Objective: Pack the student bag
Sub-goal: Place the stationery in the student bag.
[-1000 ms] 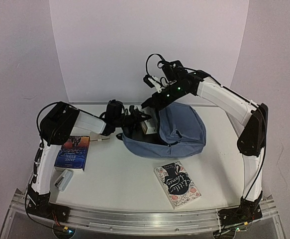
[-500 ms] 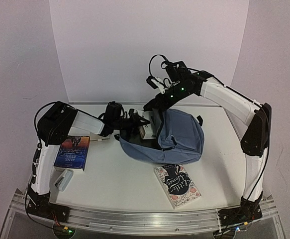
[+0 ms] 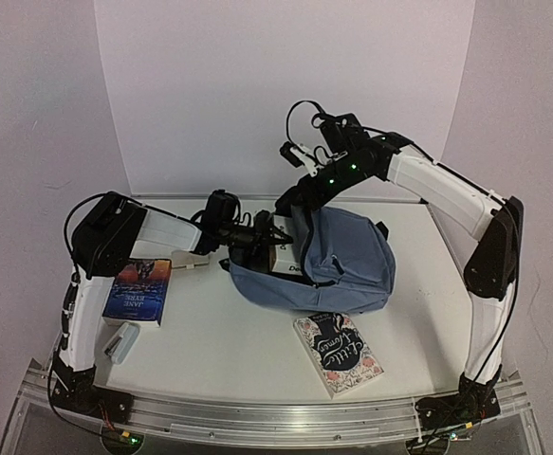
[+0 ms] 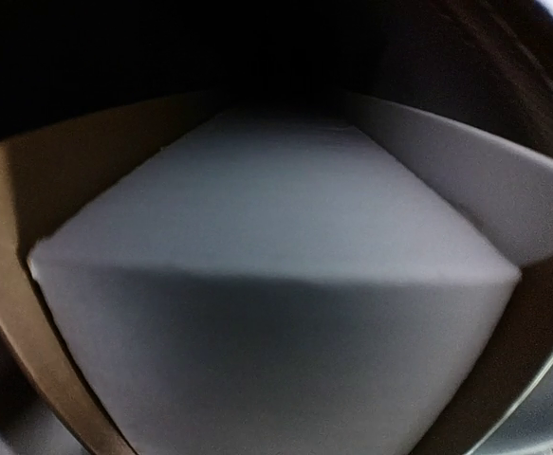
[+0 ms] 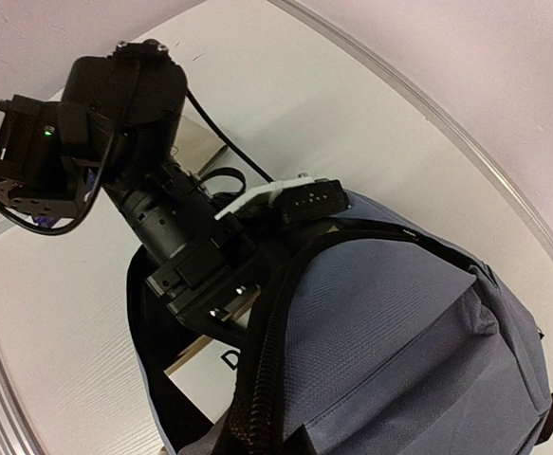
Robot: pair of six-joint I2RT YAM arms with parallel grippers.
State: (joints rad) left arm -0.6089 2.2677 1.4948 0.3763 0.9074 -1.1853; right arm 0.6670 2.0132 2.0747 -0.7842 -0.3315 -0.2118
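The slate-blue student bag (image 3: pixel 347 265) lies mid-table with its mouth facing left. My right gripper (image 3: pixel 293 204) is shut on the upper zip edge of the mouth and holds it raised; the bag fills the lower right of the right wrist view (image 5: pixel 418 341). My left gripper (image 3: pixel 268 239) is at the mouth, shut on a thick white book (image 3: pixel 290 261) with dark lettering, which is partly inside the bag. The right wrist view shows the left gripper (image 5: pixel 205 284) over the white book (image 5: pixel 205 370). In the left wrist view the white book (image 4: pixel 276 284) fills the frame and hides my fingers.
A blue Jane Eyre book (image 3: pixel 138 289) lies at the left, with a small grey-white object (image 3: pixel 119 341) in front of it. A Little Women book (image 3: pixel 340 353) lies in front of the bag. A white wall stands behind the table.
My right gripper has held up the bag's upper edge, keeping the mouth open. My left gripper has moved the white book a little toward the front, still at the bag's mouth.
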